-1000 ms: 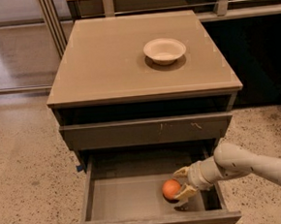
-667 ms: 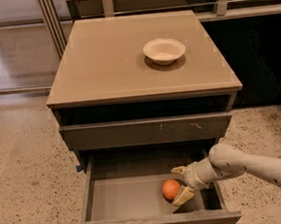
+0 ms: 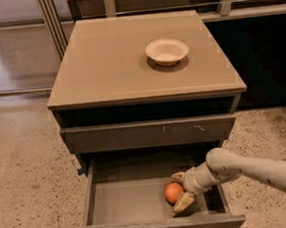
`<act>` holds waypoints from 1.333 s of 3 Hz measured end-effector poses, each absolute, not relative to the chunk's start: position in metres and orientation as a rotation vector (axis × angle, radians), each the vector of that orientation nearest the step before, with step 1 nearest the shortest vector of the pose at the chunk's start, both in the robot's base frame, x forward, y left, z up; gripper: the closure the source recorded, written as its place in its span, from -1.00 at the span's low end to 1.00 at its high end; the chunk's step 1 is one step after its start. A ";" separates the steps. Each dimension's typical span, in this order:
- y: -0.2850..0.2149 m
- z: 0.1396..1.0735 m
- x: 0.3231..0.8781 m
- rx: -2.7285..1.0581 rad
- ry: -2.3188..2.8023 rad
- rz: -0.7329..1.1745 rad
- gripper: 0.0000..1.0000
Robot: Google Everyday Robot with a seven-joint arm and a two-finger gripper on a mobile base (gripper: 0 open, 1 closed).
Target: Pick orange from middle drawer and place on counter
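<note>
Reaching arm: a pale arm (image 3: 251,167) comes in from the right edge and dips over the right wall of the middle drawer (image 3: 125,202).
Gripper: the gripper (image 3: 177,193) sits low inside the drawer, in its right half, close to the front wall.
Gripper opening: the fingers (image 3: 184,202) are spread about as wide as the fruit, one above and behind it, one below and in front of it.
Gripper contact: the orange (image 3: 172,192) lies between the fingertips; whether they press on it cannot be told.
Orange: it rests on the drawer floor, right of centre, near the front wall.
Drawer: pulled well out, with bare floor showing to the left of the fruit.
Edges nearby: the drawer's front wall is just in front of the lower finger; the right wall is beside the wrist.
Overhead: the closed drawer front with pale scratches (image 3: 149,134) stands above the back of the open drawer; the fruit lies forward of it, under open air.
Counter: the tan counter (image 3: 109,64) tops the cabinet, well above the fruit.
On the counter: a white bowl (image 3: 166,50) stands right of centre toward the back; the left and front parts show bare top.
Surroundings: speckled floor (image 3: 30,184) lies on both sides of the cabinet.
</note>
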State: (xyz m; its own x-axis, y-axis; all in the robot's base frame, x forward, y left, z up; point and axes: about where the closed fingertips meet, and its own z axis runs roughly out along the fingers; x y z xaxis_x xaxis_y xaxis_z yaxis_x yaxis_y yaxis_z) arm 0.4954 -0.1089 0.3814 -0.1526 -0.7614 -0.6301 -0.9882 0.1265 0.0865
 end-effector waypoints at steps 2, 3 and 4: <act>-0.108 0.369 0.492 -1.698 1.992 0.712 0.55; -0.108 0.369 0.492 -1.698 1.992 0.712 0.98; -0.106 0.396 0.491 -1.668 1.963 0.742 1.00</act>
